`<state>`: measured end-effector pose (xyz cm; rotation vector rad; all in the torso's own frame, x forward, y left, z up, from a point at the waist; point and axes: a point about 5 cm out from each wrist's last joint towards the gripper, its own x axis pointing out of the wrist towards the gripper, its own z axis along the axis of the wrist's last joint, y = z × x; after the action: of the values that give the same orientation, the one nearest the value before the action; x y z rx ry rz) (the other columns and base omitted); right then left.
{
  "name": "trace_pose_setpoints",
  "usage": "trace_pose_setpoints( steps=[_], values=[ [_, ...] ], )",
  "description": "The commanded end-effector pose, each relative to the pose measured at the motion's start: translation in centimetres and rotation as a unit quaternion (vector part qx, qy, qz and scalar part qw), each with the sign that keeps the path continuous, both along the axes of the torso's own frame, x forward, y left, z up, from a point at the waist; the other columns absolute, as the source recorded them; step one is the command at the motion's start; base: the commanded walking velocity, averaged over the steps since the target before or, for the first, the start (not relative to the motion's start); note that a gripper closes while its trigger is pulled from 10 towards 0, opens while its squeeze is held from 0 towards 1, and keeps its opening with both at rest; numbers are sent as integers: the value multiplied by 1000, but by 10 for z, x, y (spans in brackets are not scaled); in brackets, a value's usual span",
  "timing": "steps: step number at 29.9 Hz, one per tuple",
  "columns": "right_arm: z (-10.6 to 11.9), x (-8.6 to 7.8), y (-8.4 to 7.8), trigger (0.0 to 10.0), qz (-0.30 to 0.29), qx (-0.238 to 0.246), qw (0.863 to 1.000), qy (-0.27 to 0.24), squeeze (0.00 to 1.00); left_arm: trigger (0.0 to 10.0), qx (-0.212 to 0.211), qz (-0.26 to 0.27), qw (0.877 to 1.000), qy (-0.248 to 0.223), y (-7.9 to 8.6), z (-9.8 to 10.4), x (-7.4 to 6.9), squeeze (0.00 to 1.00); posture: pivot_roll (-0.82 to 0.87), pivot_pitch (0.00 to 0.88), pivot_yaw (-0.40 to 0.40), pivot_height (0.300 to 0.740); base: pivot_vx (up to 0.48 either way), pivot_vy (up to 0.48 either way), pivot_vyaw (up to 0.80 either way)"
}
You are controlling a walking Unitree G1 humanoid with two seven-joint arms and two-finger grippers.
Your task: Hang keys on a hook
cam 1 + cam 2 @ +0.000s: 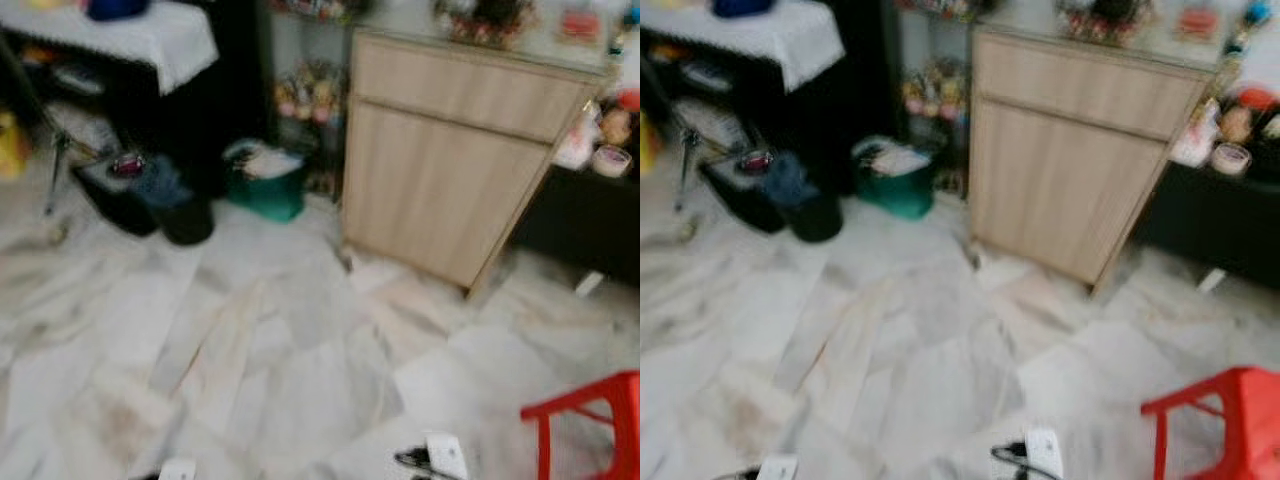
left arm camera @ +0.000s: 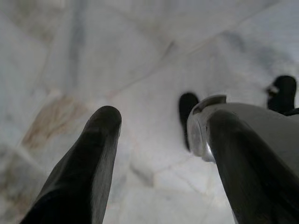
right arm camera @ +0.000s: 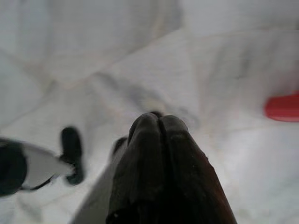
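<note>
The left claw (image 2: 154, 135) hangs over the pale marble floor (image 1: 300, 360) with its two black fingers (image 2: 88, 163) standing well apart and nothing between them. The finger on the right of the left wrist view partly covers a silver, shiny part. The right claw (image 3: 159, 122) points down at the same floor with its two fingers pressed tight together; nothing can be seen held between them. Keys and a hook cannot be made out in any of these blurred pictures.

The head views take in the room. A light wooden cabinet (image 1: 450, 160) stands in the upper right of the frame, with blurred ornaments on top. A green bin (image 1: 268, 185) sits just left of the cabinet's foot, and a dark bin (image 1: 185, 210) stands further left. A table with a white cloth (image 1: 150, 35) is in the upper left corner. A red stool (image 1: 590, 425) sits at the lower right. At the bottom edge, small white and black parts of the robot's arms show.

The right wrist view catches a red sliver of the stool at its right edge.
</note>
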<state>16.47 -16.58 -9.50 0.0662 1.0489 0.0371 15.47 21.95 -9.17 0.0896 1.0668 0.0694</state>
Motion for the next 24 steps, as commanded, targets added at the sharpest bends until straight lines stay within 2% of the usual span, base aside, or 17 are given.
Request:
trace_pose_setpoints(
  steps=[1,10,17,18,19,24],
  values=[
    [-1,0,9,10000,3,10,1000,1,0,10000,8,3,1000,16,6,-3,-10,0,50,48,-3,740,0,0,-681],
    [-1,0,9,10000,6,10,1000,2,0,10000,16,-2,1000,16,9,-2,-10,0,55,54,-5,740,0,0,-682],
    [-1,-1,10,10000,3,13,1000,5,0,10000,14,4,1000,18,10,-3,-13,0,59,58,-4,740,0,-352,-674],
    [-1,-1,10,10000,3,14,1000,5,145,10000,12,8,1000,17,10,-3,-13,0,59,58,-4,740,0,0,-669],
    [-1,-1,10,10000,1,15,1000,5,1000,10000,11,9,1000,18,10,-3,-13,0,59,58,-4,740,0,0,-669],
    [-1,-1,10,10000,-4,15,1000,1,1000,10000,14,4,1000,20,10,-3,-13,0,58,51,-1,740,0,0,-669]
  ],
)
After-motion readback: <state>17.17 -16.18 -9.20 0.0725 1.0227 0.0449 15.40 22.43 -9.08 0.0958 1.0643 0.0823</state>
